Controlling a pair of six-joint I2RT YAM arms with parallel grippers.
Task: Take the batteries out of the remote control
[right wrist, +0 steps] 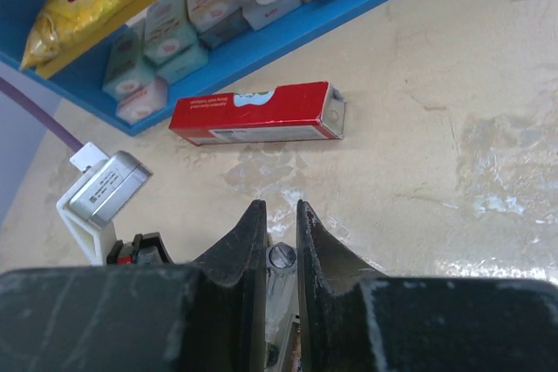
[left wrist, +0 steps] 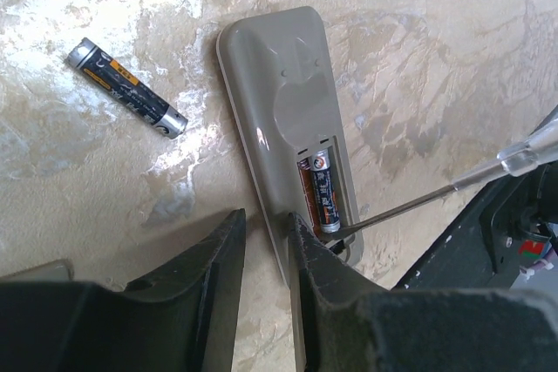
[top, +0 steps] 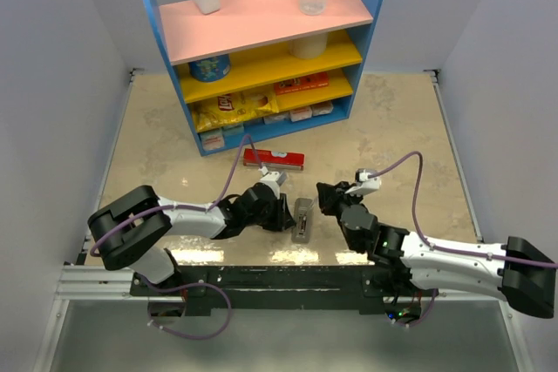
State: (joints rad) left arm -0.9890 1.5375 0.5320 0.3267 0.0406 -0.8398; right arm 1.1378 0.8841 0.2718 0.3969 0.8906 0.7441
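Grey and slim, the bar-shaped remote control (top: 302,219) lies on the marbled beige table (top: 401,128) between my arms. The left gripper (top: 283,209) is against it, I judge to steady it, and the right gripper (top: 329,195) is just beside.

From the left wrist, the back faces up with the bay open. One small dark-labelled cylindrical loose battery (left wrist: 128,87) lies apart on the table. A second battery (left wrist: 321,189) sits in the bay, with a thin metal rod with a clear handle (left wrist: 418,202) tipped at its end, placed to lever it out. My left jaws stand nearly together at the remote's near end (pinching or only pressing, I cannot tell).

From the right wrist, the fingers (right wrist: 247,241) are clenched on the rod's handle.

Left arm (top: 192,215) jaws parted, right arm (top: 445,254) jaws clamped
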